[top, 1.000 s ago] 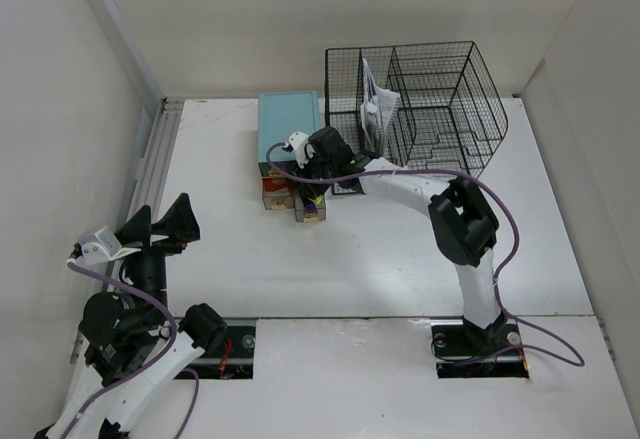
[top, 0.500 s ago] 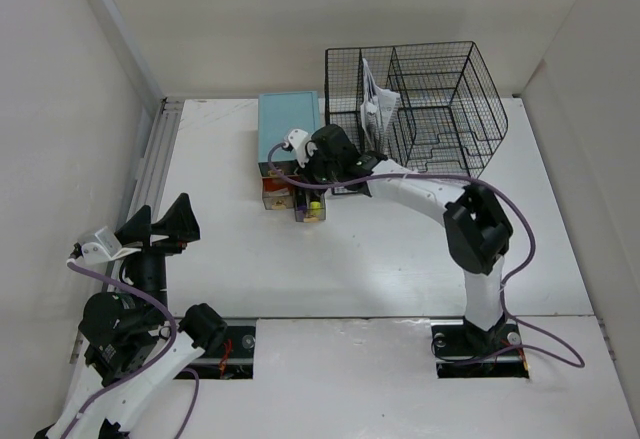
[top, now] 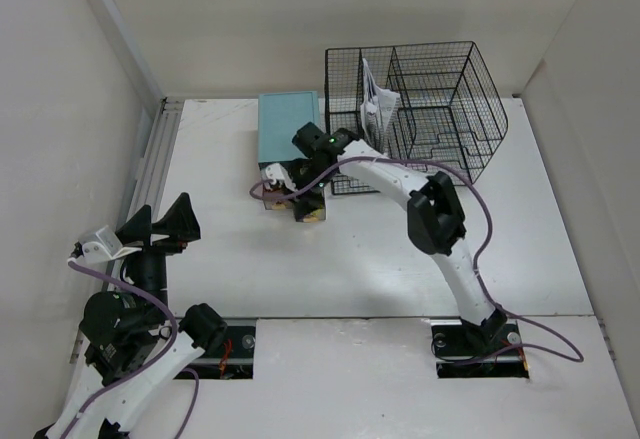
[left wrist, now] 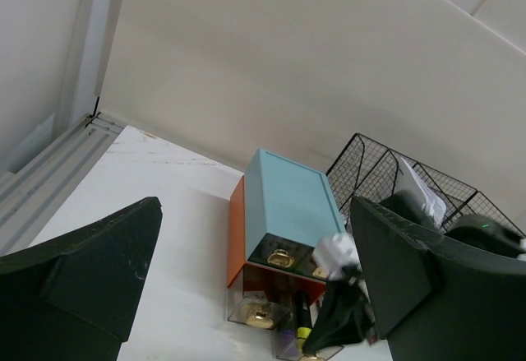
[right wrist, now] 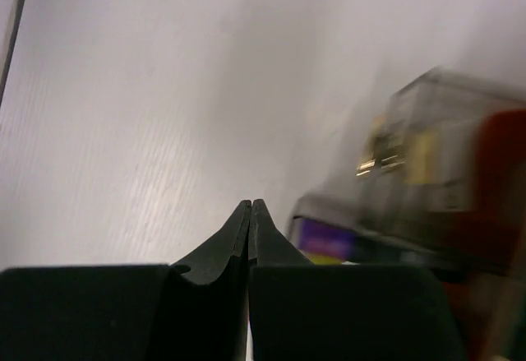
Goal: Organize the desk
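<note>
The desk (top: 380, 249) is a white tabletop. A teal-topped orange drawer box (top: 288, 129) stands at its back; two clear drawers (top: 310, 209) are pulled out at its front, one holding a purple and yellow marker (left wrist: 302, 328). My right gripper (top: 300, 187) is shut on nothing, its tips (right wrist: 250, 205) low over the desk just beside the open drawer (right wrist: 394, 213). It also shows in the left wrist view (left wrist: 337, 328). My left gripper (top: 160, 224) is open and empty, raised at the near left, and its wrist view (left wrist: 255, 205) looks toward the box.
A black wire mesh rack (top: 430, 99) with papers (top: 375, 104) stands at the back right, next to the box. A grey metal rail (top: 150, 169) runs along the desk's left edge. Walls close in on the left, back and right.
My right arm has swung left and its wrist has turned, bringing the shut gripper to the front of the open drawers. The left arm has not moved.
</note>
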`<state>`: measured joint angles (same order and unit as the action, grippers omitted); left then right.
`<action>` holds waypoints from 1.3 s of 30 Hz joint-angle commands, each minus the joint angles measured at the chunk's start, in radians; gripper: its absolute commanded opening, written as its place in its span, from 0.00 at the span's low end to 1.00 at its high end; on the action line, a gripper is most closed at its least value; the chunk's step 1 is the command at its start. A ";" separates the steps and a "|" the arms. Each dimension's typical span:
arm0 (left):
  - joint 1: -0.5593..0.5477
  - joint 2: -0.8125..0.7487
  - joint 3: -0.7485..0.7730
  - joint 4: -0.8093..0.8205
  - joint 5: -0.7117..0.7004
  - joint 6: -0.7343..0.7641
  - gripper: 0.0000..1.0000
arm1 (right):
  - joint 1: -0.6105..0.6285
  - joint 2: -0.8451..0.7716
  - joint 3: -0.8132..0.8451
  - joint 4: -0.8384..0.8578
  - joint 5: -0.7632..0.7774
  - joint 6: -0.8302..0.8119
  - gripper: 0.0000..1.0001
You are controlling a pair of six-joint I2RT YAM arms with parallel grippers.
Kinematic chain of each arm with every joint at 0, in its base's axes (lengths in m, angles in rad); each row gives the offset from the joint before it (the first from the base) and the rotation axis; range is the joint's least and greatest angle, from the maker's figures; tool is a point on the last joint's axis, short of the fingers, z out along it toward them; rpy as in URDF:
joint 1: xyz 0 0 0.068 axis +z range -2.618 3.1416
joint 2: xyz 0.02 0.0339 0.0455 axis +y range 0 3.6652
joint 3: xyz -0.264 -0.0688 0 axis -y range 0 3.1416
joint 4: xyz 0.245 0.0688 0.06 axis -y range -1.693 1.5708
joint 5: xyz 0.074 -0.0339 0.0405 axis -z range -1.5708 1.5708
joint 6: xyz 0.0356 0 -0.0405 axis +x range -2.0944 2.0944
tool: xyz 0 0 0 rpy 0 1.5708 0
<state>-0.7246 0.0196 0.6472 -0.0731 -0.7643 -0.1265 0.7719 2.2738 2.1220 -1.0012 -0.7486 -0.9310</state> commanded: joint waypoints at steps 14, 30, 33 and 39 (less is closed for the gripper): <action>0.002 0.013 -0.001 0.044 -0.006 0.019 1.00 | 0.012 -0.138 -0.356 0.389 0.514 0.299 0.00; 0.002 0.117 0.023 0.007 -0.017 -0.114 0.98 | 0.139 -0.119 -0.501 0.837 1.161 0.423 0.00; 0.002 0.181 0.039 -0.046 0.031 -0.333 0.65 | 0.139 -0.119 -0.501 0.863 1.262 0.446 0.00; 0.002 0.204 -0.088 -0.016 0.109 -0.597 0.42 | 0.139 -0.154 -0.516 0.901 1.299 0.469 0.00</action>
<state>-0.7246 0.2470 0.6102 -0.1108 -0.6895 -0.5346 0.9226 2.1609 1.6131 -0.2115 0.4431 -0.4900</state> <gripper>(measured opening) 0.425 0.008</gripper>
